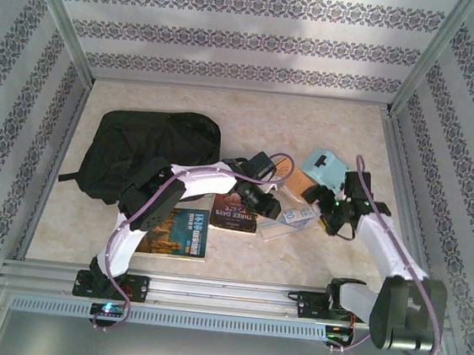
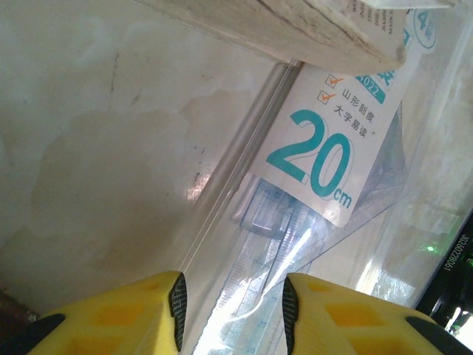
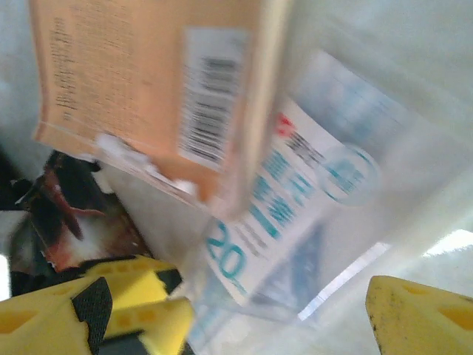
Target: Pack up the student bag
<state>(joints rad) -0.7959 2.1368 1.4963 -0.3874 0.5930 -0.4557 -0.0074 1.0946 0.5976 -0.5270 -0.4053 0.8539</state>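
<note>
The student bag (image 1: 150, 156) is a large black backpack lying at the back left of the table. My left gripper (image 1: 268, 204) reaches right across the table, and its yellow fingers (image 2: 144, 314) stand open over a clear ruler pack (image 2: 325, 148) marked 20 cm, whose edge runs between them. My right gripper (image 1: 334, 220) is close by and open wide, with the same ruler pack (image 3: 295, 222) between its fingers (image 3: 421, 310). An orange book (image 3: 148, 89) lies over the far end of the pack.
A dark "Three Days" book (image 1: 235, 211) and a blue-covered book (image 1: 176, 230) lie in front of the bag, under the left arm. A light blue box (image 1: 327, 166) sits behind the orange book (image 1: 304, 185). Patterned walls close in the table on three sides.
</note>
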